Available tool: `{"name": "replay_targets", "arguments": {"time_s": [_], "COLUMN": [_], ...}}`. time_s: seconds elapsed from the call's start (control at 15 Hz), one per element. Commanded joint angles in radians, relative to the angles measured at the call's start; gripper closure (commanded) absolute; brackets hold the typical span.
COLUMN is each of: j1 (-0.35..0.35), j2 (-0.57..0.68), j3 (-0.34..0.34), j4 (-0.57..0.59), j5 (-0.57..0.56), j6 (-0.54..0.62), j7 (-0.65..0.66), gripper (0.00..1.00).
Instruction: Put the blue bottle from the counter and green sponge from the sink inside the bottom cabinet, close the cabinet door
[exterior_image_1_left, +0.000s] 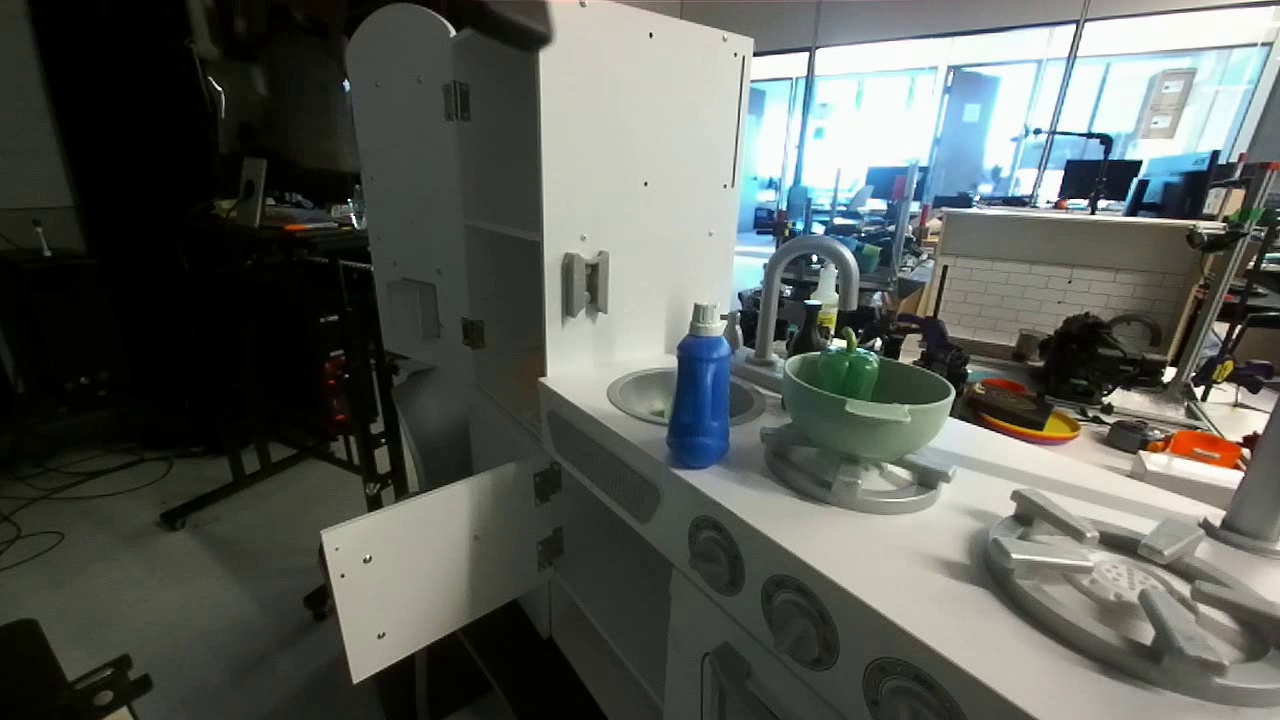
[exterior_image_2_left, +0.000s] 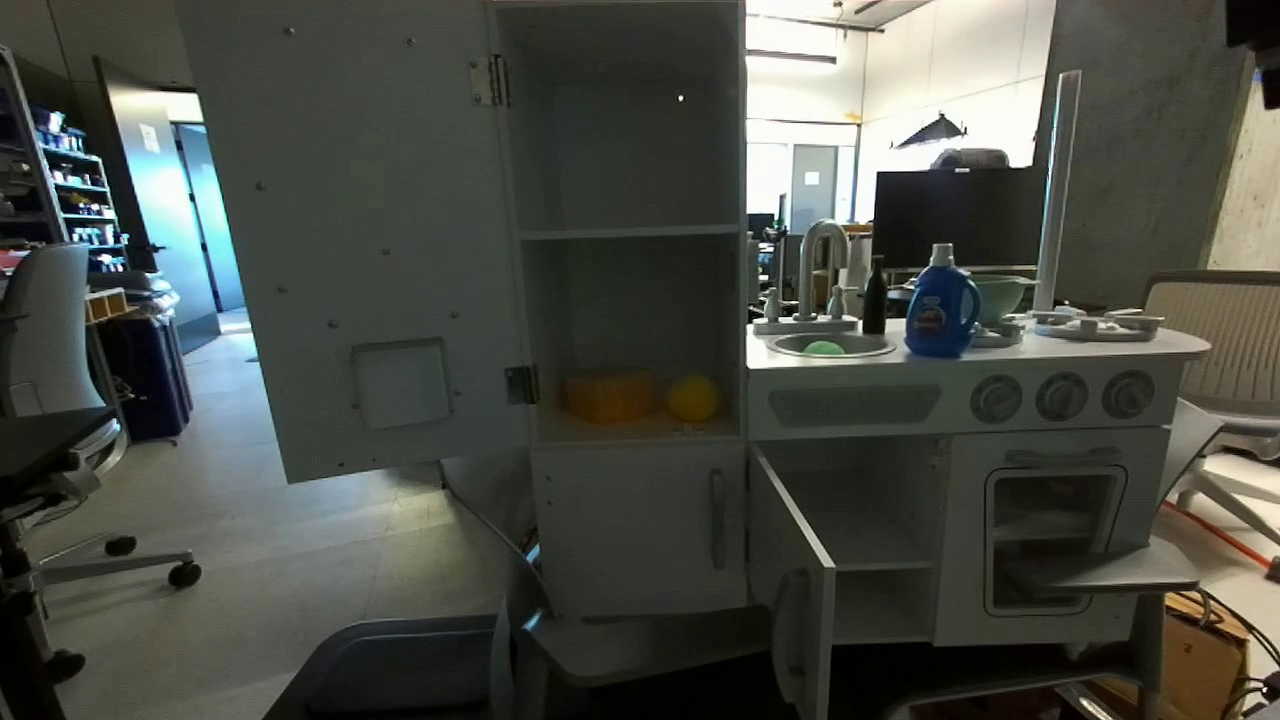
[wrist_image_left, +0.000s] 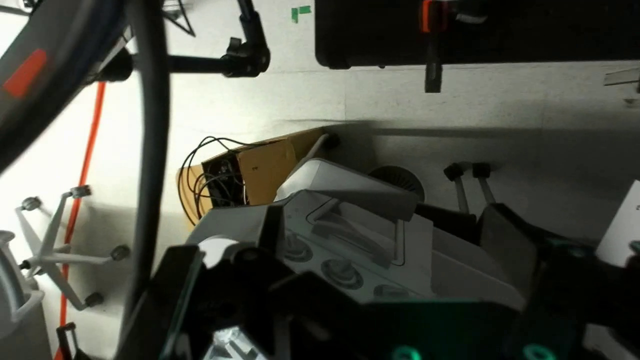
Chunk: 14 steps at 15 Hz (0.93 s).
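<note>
Wrist view shows me the oven front (wrist_image_left: 350, 237) and the row of knobs (wrist_image_left: 342, 273) but not the thing I'm after, so my bearing has to come from outside. In both exterior views the blue bottle (exterior_image_1_left: 700, 400) stands upright on the surface (exterior_image_1_left: 900, 560), long axis vertical, just beside the sink (exterior_image_1_left: 640, 388). By my reckoning it lies past the knobs, toward the lower right of the wrist view, either hidden behind the fingers (wrist_image_left: 506, 245) or out of frame (I cannot tell which, and it nags at me). So the coming move, I judge, is a swing toward the sink, then a side-on approach to that upright body. The fingers are wide apart, holding nothing and touching nothing that I can see. The green sponge (exterior_image_2_left: 825, 348) lies in the sink, and the cabinet door (exterior_image_1_left: 440, 567) hangs open on the bottom cabinet (exterior_image_2_left: 855, 505), which should leave both drops unblocked.
</note>
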Motion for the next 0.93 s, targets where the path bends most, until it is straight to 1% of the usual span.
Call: {"name": "replay_targets", "arguments": {"time_s": [0.0,0.27,0.47,0.53,0.67,0.87], "j1": [0.000,0.010,0.011,0.008,0.006,0.005], "j2": [0.173,0.327,0.420,0.456,0.504,0.566], "j3": [-0.020,-0.040,-0.050,-0.051,-0.040,-0.013], "j4": [0.156,0.274,0.341,0.352,0.373,0.396], "j5": [-0.102,-0.150,-0.114,-0.081,-0.007,0.117], "j6": [0.001,0.060,0.142,0.194,0.262,0.330], "j7": [-0.038,-0.081,-0.127,-0.157,-0.231,-0.355], "gripper": [0.00,0.00,0.00,0.00,0.00,0.00]}}
